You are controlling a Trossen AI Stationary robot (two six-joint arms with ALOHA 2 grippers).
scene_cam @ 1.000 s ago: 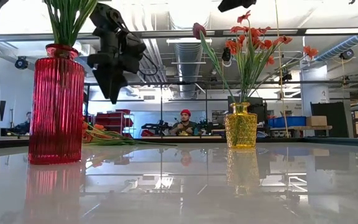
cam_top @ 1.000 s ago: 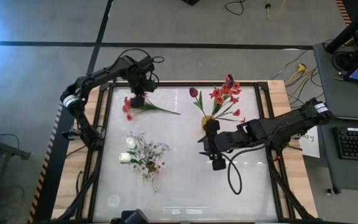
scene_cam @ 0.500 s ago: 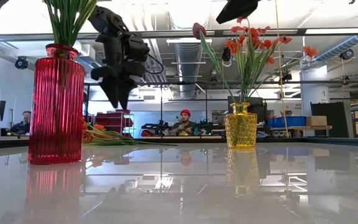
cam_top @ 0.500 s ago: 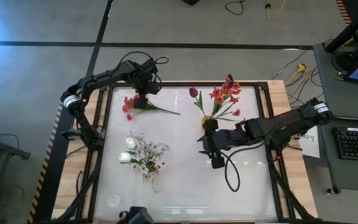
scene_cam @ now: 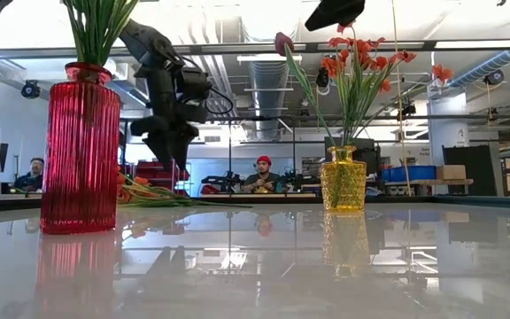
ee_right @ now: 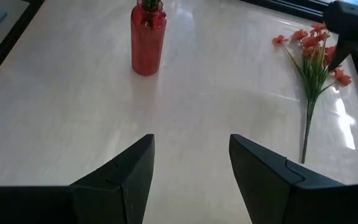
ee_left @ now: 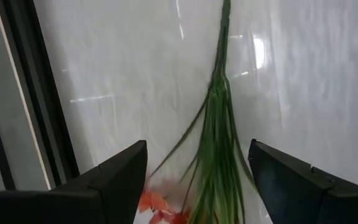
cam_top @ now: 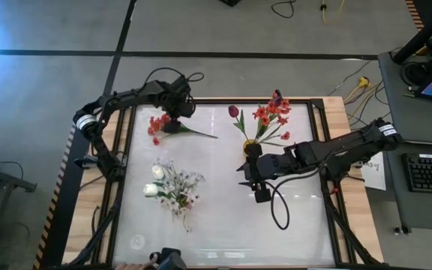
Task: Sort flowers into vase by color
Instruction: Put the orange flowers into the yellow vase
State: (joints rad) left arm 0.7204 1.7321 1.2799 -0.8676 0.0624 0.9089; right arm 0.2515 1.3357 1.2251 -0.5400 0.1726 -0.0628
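Note:
An orange-red flower lies flat on the white table near the far left, its green stem running toward the table's middle. My left gripper is open just above it, one finger on either side of the leafy stem; it touches nothing. A red vase holds the white flowers. A yellow vase holds orange-red flowers and a maroon tulip. My right gripper is open and empty, high above the table near the yellow vase.
A black frame runs round the white tabletop. The near half of the table is bare but for the red vase. Beyond the table, people sit in the room.
My left gripper has come down toward the orange-red flower lying on the table and shifted slightly toward the table's right. It has stayed open. The flower has not moved.

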